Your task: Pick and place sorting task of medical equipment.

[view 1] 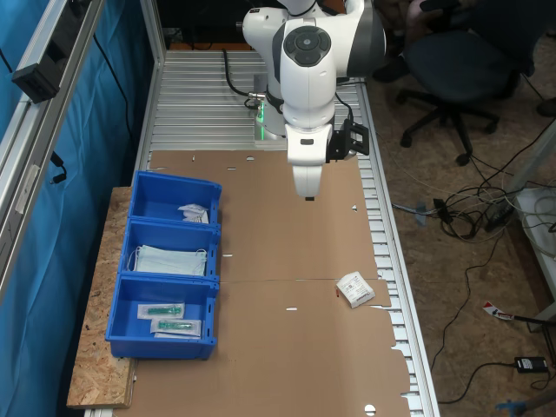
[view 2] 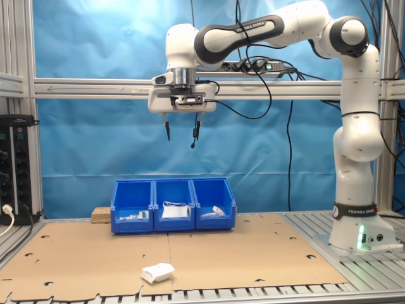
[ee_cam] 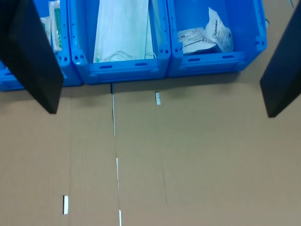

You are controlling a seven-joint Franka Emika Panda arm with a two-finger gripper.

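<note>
The medical equipment, a small white squarish packet (view 1: 355,288), lies loose on the brown cardboard near the table's edge with the notches; the second exterior view has this packet (view 2: 158,272) at the front. My gripper (view 2: 181,134) hangs high above the cardboard, open, with nothing between its fingers. It is well apart from the packet. In the wrist view the two dark fingers (ee_cam: 35,61) frame bare cardboard just in front of the bins. Two similar white packets (ee_cam: 205,35) lie in one end bin (view 1: 174,198).
Three blue bins stand in a row beside a wooden board (view 1: 100,347). The middle bin (view 1: 170,248) holds pale blue masks (ee_cam: 124,30), the other end bin (view 1: 162,328) clear packets with green parts (view 1: 169,317). Office chair (view 1: 460,61) and cables (view 1: 469,208) lie off the table.
</note>
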